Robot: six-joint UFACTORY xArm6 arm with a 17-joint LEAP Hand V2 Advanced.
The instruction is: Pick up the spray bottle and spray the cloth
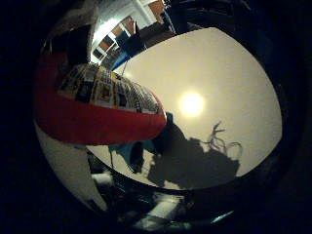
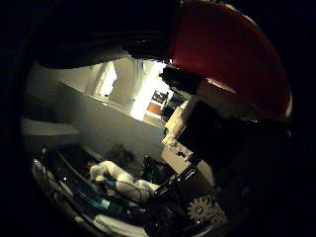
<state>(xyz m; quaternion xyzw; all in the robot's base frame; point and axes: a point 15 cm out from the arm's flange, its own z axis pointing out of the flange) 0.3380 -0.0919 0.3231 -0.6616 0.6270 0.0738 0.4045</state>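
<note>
The red spray bottle [image 1: 92, 122], with a yellow and black printed label, fills much of the little finger side view and lies close against my palm. It shows again as a red curved body [image 2: 232, 64] in the thumb side view. White and black fingers of my right hand [image 2: 197, 133] curl round it there. The bottle hangs above the white table [image 1: 229, 63]. A teal cloth [image 1: 127, 150] lies on the table near its edge, partly hidden behind the bottle. The nozzle is not in view.
The dark shadow [image 1: 195, 163] of hand and bottle falls on the table beside the cloth. A bright lamp reflection [image 1: 191, 103] sits mid-table. Shelves and furniture [image 1: 122, 34] stand beyond the far edge. A pale wall [image 2: 98, 118] rises to one side.
</note>
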